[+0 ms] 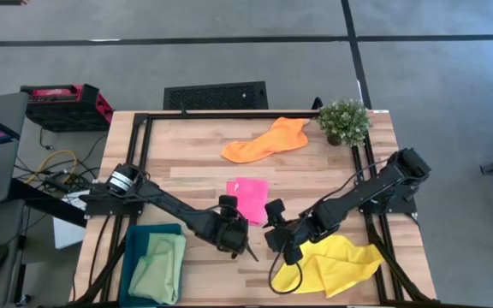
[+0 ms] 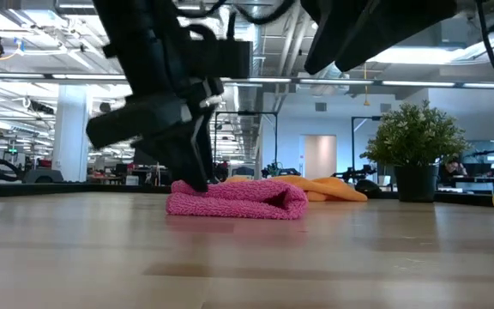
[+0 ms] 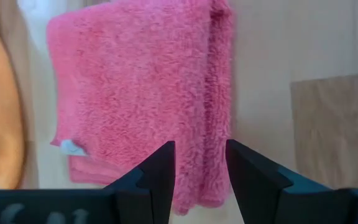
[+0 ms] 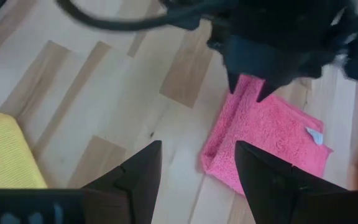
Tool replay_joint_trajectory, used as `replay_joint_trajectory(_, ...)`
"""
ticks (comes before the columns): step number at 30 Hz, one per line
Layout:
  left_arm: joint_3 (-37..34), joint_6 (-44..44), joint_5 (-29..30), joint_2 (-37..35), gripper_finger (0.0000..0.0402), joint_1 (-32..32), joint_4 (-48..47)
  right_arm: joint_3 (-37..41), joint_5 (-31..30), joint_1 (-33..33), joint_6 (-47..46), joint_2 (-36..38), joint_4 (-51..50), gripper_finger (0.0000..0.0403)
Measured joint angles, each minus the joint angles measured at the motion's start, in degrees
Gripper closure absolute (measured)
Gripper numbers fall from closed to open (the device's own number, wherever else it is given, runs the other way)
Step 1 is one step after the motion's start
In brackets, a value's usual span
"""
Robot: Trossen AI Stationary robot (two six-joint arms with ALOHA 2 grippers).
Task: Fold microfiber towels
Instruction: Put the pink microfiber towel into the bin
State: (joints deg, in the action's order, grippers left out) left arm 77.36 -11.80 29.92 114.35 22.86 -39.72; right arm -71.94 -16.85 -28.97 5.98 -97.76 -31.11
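Pink towel [image 1: 248, 198], already folded into a compact rectangle, lies near the table's centre in the high view. I read the left gripper [image 1: 240, 243] at its 6 o'clock edge and the right gripper [image 1: 278, 238] just off its 4 o'clock corner. The orange towel [image 1: 268, 139] lies crumpled at 12 o'clock, the yellow towel [image 1: 339, 263] loose at 4 o'clock under my right arm, and the green towel [image 1: 161, 265] sits on the teal bin [image 1: 140, 233] at 8 o'clock. A potted plant [image 1: 344, 121] stands at 1 o'clock.

From the low view, the left gripper's tips come down at the pink towel's near end, touching or just above it; I cannot tell which.

In the left wrist view, my fingers [image 3: 157, 177] are parted a little with pink pile showing between them, gripping nothing.

Through the right wrist view, those fingers [image 4: 140, 174] are part open above the wood and the pink towel's edge and carry nothing.

My worry: pulling the left away with fibres snagged would drag the fold open, and the two wrists are close enough to collide.
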Motion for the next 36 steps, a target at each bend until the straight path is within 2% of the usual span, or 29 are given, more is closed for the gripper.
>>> replay_joint_trajectory(7, -0.02, 1.97, -0.41, 2.15, 0.0266, -1.78, 1.5, 0.02, 0.01, 0.39, -0.01, -0.02, 0.09, 0.0177)
replay_joint_trajectory(14, -0.2, 2.08, -7.16, 2.71, 0.0266, -2.93, 2.0, 0.02, 0.01, 1.0, -0.05, -0.04, 0.25, 0.0177)
replay_joint_trajectory(22, -0.5, 2.74, -6.12, 2.68, 0.027, -3.05, 0.87, 0.02, 0.01, 1.09, -0.96, -0.04, 0.5, 0.0177)
replay_joint_trajectory(26, -0.54, 3.38, -6.05, 2.74, 0.0304, -3.14, -0.2, 0.02, 0.03, 1.09, -3.74, -0.04, 0.35, 0.0177)
replay_joint_trajectory(31, -0.57, 3.85, -6.12, 2.85, 0.0388, -4.16, -4.46, 0.02, 0.02, 0.84, -6.62, -0.04, -0.29, 0.0177)
replay_joint_trajectory(36, -0.59, 4.37, -6.13, 2.85, 0.0398, -4.67, -10.54, 0.02, 0.06, 0.37, -8.8, -0.04, -0.28, 0.0177)
